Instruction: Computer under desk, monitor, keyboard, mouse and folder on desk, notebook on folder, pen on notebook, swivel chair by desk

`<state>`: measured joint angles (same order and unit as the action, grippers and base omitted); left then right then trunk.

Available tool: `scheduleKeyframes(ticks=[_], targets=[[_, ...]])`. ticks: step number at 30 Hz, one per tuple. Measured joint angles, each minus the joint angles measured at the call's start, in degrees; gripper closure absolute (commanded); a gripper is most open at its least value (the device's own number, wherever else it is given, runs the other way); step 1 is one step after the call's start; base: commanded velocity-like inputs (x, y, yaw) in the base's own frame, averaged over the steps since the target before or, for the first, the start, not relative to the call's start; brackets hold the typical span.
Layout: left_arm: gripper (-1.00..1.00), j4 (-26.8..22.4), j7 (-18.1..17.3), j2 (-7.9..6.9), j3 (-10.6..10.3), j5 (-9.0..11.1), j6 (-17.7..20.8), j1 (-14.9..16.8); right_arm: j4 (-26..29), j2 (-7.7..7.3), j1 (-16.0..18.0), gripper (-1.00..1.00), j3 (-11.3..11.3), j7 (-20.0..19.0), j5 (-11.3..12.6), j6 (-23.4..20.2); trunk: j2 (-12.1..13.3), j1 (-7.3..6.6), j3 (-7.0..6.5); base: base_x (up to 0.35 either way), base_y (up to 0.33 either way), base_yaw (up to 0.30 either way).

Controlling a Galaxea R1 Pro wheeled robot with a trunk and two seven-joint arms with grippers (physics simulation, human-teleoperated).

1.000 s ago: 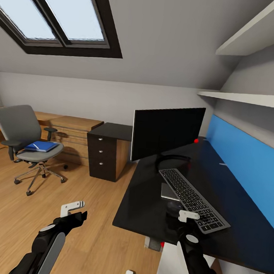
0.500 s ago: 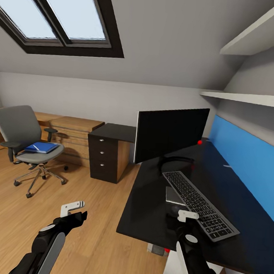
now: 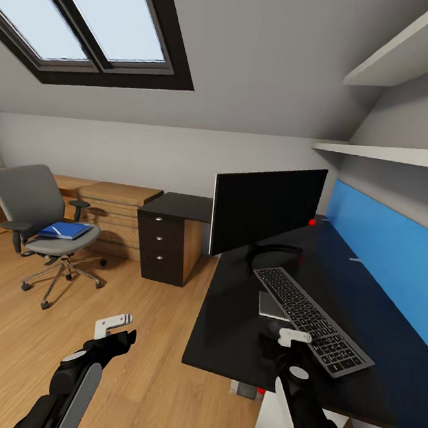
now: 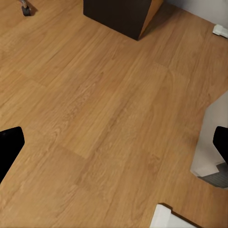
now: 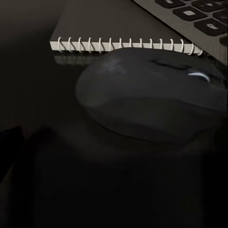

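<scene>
Head view: the desk (image 3: 243, 320) runs along the right under its blue back panel (image 3: 385, 255), with the black drawer unit (image 3: 166, 242) at its far end. On the glossy top stands the monitor (image 3: 266, 205), and in front of it the keyboard (image 3: 312, 317) lies at a slant. A grey notebook (image 3: 271, 306) sits just beside the keyboard's near long edge, and the dark mouse (image 3: 273, 325) shows dimly just past the right gripper (image 3: 283, 346), which hovers low over the desk's front part — whether its fingers are apart or together cannot be told from here. The left gripper (image 3: 116, 332) hangs over the wooden floor (image 3: 8, 345), well apart from the desk; its state is also unclear. Far left, the swivel chair (image 3: 38, 224) stands away from the desk with the blue folder (image 3: 63, 229) on its seat.

Left wrist view: floorboards, a corner of the drawer unit and a white desk leg (image 4: 209, 142); dark fingertips (image 4: 8, 147) sit at opposite edges — spread wide.

Right wrist view: the mouse fills the middle, close to the camera, resting on the desk with the spiral-bound notebook just behind it and keyboard keys beyond; the fingers are too dark to judge.
</scene>
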<state>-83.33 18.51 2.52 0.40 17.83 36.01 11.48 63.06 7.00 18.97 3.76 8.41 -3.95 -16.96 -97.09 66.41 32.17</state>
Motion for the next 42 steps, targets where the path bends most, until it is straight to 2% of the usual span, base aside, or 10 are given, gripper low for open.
scheduleKeyframes(ticks=[5,24,42], targets=[[-1.0,0.0,0.0,-0.02,0.0,0.0,0.0,0.0,0.1,0.0,0.0,-1.0,0.0,1.5,0.0,-0.1,0.0,0.0,0.0,0.0,0.0,0.0],[-1.0,0.0,0.1,-0.01,0.0,0.0,0.0,0.0,0.2,0.01,0.0,-1.0,0.1,1.7,0.1,-0.3,0.0,0.0,0.0,0.0,0.0,0.0],[-1.0,0.0,0.0,0.0,0.0,0.0,0.0,0.0,0.4,0.0,0.0,-1.0,0.2,3.7,-0.2,-0.5,0.0,0.0,0.0,0.0,0.0,0.0]])
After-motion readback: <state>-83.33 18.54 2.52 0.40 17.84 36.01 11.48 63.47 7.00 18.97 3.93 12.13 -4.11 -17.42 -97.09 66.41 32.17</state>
